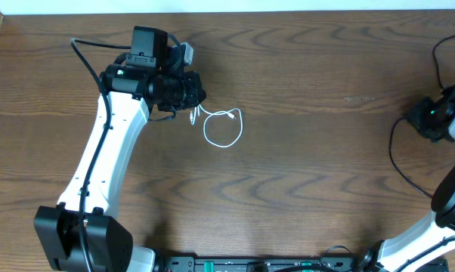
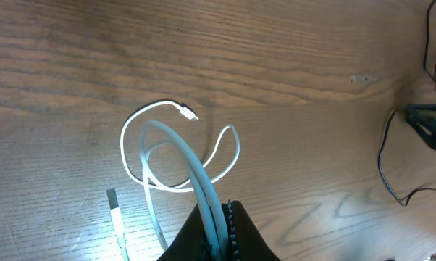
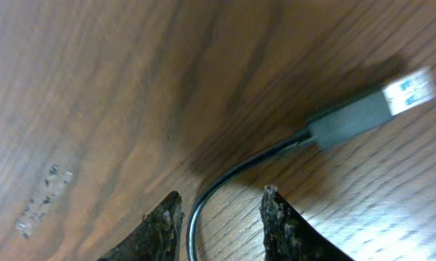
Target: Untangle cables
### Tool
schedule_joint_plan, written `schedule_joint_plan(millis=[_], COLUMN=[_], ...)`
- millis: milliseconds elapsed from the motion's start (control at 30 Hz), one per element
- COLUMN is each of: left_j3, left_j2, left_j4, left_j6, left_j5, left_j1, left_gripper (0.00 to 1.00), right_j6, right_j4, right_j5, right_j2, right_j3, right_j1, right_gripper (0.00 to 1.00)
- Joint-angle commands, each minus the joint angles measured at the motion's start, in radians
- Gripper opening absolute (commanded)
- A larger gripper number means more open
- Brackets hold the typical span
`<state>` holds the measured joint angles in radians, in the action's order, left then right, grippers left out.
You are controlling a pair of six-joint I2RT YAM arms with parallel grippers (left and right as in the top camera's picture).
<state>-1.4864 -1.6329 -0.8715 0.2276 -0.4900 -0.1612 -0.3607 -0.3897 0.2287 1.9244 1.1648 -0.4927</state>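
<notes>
**Far-left part of the table: white cable pinched, black one loose over by the right edge**

Toward the far-left corner of the wooden table [image 1: 303,68], the left gripper [image 2: 219,217] has its fingers squeezed together on the white cable [image 2: 195,168]. From the left wrist cam you can see two strands running side by side straight into the closed fingers. The rest of the cable flops out in front of it in a couple of loose overlapping loops lying flat on the wood, a bit left of centre and closer to the far edge than the near one. One small connector [image 2: 190,114] sits at the far end of the biggest loop. A longer white plug [image 2: 115,214] lies off to the side near the fingers, kinda blurry.

The two cables are well apart, nothing crossing that I can see.

Over at the right edge, the right gripper [image 3: 221,199] is low over the table with its fingers spread apart. The black cable [image 3: 345,122] runs through the gap between them, then curves out to its USB plug [image 3: 410,90], which lies flat on the wood just past the fingertips. The right wrist cam is blurry, so I can't tell whether the cable touches either finger. The rest of the black cable trails in a loose curve along the right edge.
</notes>
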Motion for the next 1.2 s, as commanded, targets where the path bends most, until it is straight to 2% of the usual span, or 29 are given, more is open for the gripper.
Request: schedule_joint_plan(millis=[0,200,400,767,833,867,900,1167], left_j3=[-0.006,-0.006,-0.006,-0.006,-0.006,-0.006,-0.006,-0.006], left_j2=[-0.010,-0.010,-0.010,-0.010,-0.010,-0.010,-0.010,-0.010], left_j4=[-0.003,-0.003,-0.003,-0.003,-0.002,-0.002,-0.002,-0.002], left_j6=[-0.017,-0.017,-0.016,-0.017,-0.017,-0.017,-0.017,-0.017], left_j5=[0.013,0.013,0.012,0.013,0.013,0.013,0.013,0.013], left_j1=[-0.002,-0.002,-0.002,-0.029,-0.032,-0.032,-0.032,-0.032], left_gripper=[0.08,0.08,0.08,0.08,0.08,0.08,0.08,0.08], right_j6=[-0.010,-0.010,-0.009,-0.009,-0.009,-0.010,-0.027,-0.107], right_j4=[0.050,0.157,0.176,0.166,0.167,0.171,0.179,0.216], right_j5=[-0.001,-0.001,-0.024,-0.253,-0.253,-0.253,-0.253,-0.266], right_j2=[0.006,0.006,0.006,0.006,0.006,0.006,0.006,0.003], right_j3=[-0.053,-0.132,-0.161,-0.207,-0.207,-0.207,-0.207,-0.129], right_j1=[0.019,0.049,0.076,0.096,0.096,0.096,0.095,0.050], right_gripper=[0.36,0.37,0.35,0.22,0.14,0.05,0.01,0.01])
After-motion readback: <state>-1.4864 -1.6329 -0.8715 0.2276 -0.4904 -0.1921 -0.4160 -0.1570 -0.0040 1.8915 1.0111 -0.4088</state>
